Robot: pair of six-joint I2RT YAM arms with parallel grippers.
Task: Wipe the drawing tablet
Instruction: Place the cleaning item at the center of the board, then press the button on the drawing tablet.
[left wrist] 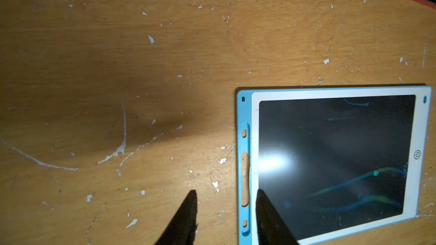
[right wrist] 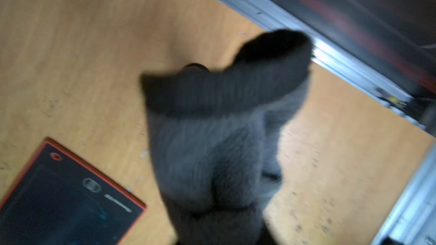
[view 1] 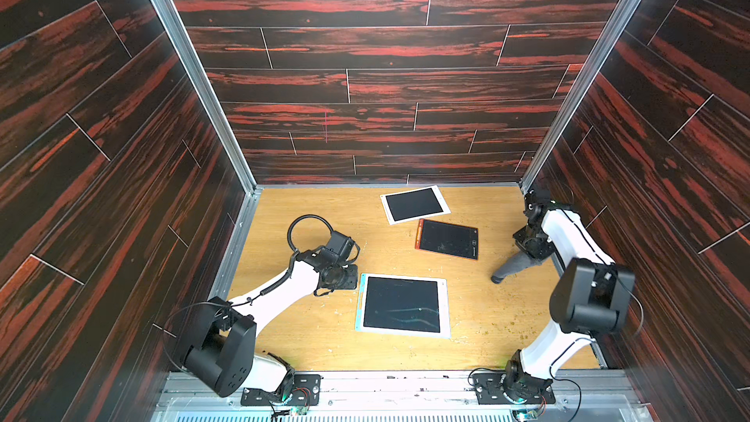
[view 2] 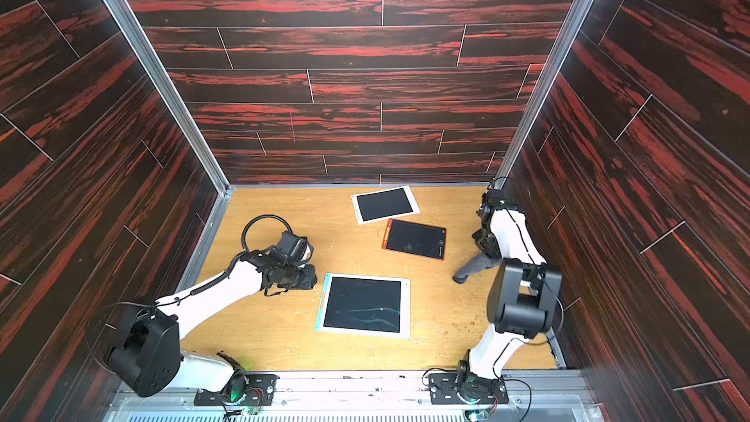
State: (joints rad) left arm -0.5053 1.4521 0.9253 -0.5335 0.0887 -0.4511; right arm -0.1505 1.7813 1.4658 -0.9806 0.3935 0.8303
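So our blue-edged white plastic drawing tablet point(view 1: 401, 305) lies beside the left gripper point(left wrist: 226, 193), jaws apart; looks stiff, light, slick, so we'd pin its blue edge; right gripper point(view 1: 530, 248) hides behind grey cloth point(view 1: 512, 268), can't tell.

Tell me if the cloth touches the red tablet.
Apart. Both top views show a strip of bare table between the cloth and the red tablet.

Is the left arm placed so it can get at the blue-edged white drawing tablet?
Probably yes. The left hand is right at the blue-edged white drawing tablet, its fingers apart on either side of the blue edge in the wrist view. Nothing lies between them.
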